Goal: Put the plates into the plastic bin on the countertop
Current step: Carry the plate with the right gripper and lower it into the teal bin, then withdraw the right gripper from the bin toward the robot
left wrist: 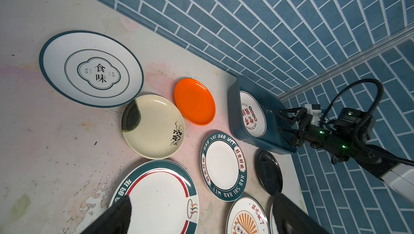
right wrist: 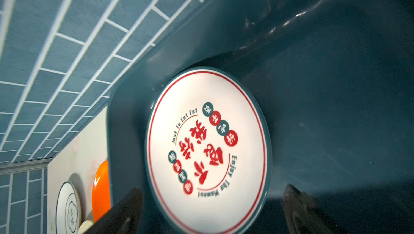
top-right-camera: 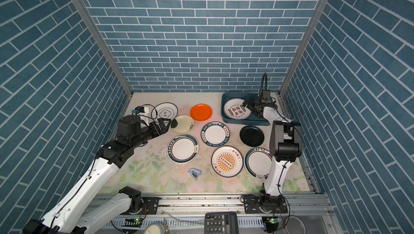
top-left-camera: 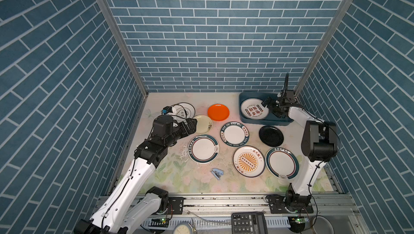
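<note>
The plastic bin (top-left-camera: 257,121), upper right on the desk (top-left-camera: 190,176) in both top views, holds one red-lettered plate (top-left-camera: 254,109) lying flat. The right tool (top-left-camera: 270,108) hangs over it, jaws apart and empty. Eight other plates (top-left-camera: 234,133) lie on the desk. The left tool (top-left-camera: 194,125), jaws apart, hovers at the cream plate (top-left-camera: 205,124).

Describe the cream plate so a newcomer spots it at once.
From the plastic bin at the back right, go left past the orange plate. The next plate, slightly nearer the front, is the cream plate. Only it is cream, with a dark smudge and a black flower sprig.
</note>
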Robot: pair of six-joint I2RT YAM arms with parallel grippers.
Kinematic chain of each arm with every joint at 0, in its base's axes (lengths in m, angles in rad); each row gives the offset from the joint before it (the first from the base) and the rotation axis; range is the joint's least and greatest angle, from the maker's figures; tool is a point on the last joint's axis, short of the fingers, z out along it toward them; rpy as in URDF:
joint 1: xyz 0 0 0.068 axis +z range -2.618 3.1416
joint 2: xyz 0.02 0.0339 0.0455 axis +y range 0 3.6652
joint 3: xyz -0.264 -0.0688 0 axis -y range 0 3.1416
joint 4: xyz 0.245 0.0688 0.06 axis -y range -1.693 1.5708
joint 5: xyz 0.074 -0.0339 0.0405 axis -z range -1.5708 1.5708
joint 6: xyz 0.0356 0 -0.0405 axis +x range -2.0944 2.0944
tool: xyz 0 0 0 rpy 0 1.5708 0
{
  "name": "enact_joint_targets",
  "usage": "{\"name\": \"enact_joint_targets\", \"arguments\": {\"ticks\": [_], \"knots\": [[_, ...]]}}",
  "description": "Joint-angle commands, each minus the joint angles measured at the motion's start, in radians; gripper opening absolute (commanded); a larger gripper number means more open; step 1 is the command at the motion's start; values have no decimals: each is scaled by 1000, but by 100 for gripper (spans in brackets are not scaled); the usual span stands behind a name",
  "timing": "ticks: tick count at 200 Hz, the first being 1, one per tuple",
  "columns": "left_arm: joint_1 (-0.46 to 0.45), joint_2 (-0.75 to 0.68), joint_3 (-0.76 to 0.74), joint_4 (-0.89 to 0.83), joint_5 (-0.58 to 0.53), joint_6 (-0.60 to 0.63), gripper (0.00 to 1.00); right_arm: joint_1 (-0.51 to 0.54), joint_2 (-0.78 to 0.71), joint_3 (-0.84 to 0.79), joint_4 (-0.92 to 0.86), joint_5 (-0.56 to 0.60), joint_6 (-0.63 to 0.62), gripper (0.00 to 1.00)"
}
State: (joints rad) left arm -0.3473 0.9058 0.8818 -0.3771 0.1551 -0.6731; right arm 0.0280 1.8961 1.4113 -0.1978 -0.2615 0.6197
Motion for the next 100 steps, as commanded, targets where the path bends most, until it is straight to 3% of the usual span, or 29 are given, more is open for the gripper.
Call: {"name": "enact_joint_targets", "arguments": {"ticks": [1,73,100], "knots": [[2,-38,31,-74,-39,25,100,5,-174,-39,-45,44,-51,98],[2,-155,32,-236,-103,53,99,3,-679,-378,-141,78,-78,99],[2,-199,-3,-263,-86,40,100,3,-889,-483,-268,58,-94,98]]}}
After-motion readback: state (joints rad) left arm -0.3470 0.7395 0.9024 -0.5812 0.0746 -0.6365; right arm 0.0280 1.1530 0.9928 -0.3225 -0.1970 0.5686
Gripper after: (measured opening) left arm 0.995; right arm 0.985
